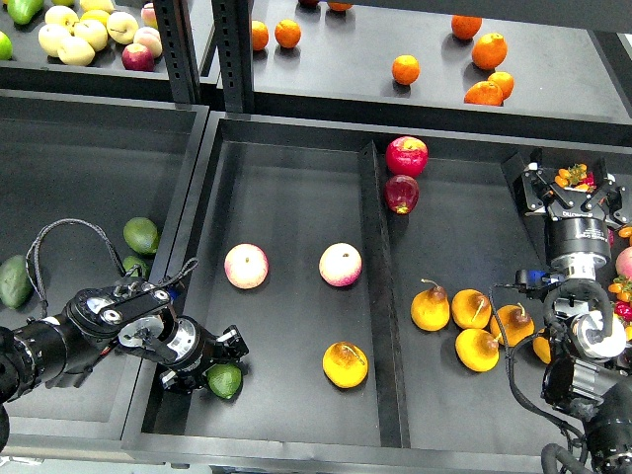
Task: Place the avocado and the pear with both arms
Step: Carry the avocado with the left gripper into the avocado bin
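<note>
Head view: the avocado [226,380] is seen low in the left compartment of the middle tray [286,425], pinched between the fingers of the left hand [219,367] at the tray's near-left corner. The pear [345,364], yellow-orange with a brown blotch, is lying free on the same tray floor, to the right of the avocado and near the divider [385,296]. Two pink-and-cream fruits [293,266] are set farther back. Beyond the divider, stemmed pears [472,324] are clustered, with two red apples [404,173] behind. The right hand [571,190] is held above the far right; its fingers are spread. Three more avocados [140,235] are lying in the left tray.
</note>
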`<action>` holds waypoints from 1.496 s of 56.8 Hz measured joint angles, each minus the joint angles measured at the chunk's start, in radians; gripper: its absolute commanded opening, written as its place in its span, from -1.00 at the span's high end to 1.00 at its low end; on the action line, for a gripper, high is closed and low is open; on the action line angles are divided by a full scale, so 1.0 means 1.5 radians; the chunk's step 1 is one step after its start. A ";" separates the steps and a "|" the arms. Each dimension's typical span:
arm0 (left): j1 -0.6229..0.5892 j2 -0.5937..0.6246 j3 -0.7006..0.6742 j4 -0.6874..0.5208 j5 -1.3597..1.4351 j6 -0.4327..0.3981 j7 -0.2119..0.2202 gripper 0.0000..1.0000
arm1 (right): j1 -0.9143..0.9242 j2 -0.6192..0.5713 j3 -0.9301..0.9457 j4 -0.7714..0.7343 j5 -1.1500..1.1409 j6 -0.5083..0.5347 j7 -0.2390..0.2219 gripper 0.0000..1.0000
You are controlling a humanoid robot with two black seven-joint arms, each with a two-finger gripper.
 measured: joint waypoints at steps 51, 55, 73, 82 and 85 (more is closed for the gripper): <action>-0.108 0.199 -0.039 0.030 -0.026 0.000 0.000 0.02 | -0.008 0.000 0.001 0.004 0.003 0.006 -0.001 -0.99; -0.102 0.205 -0.043 0.033 -0.026 0.000 0.000 0.01 | -0.008 0.000 0.001 0.008 0.006 0.006 -0.001 -0.99; -0.069 0.206 -0.054 0.073 -0.025 0.000 0.000 -0.02 | -0.024 0.000 0.001 0.038 0.015 0.006 -0.001 -0.99; -0.055 0.202 -0.056 0.091 -0.024 0.000 0.000 -0.05 | -0.038 0.000 0.001 0.051 0.031 0.005 -0.001 -0.99; -0.052 0.201 -0.056 0.098 -0.024 0.000 0.000 -0.07 | -0.041 0.000 0.001 0.053 0.034 0.004 -0.001 -0.99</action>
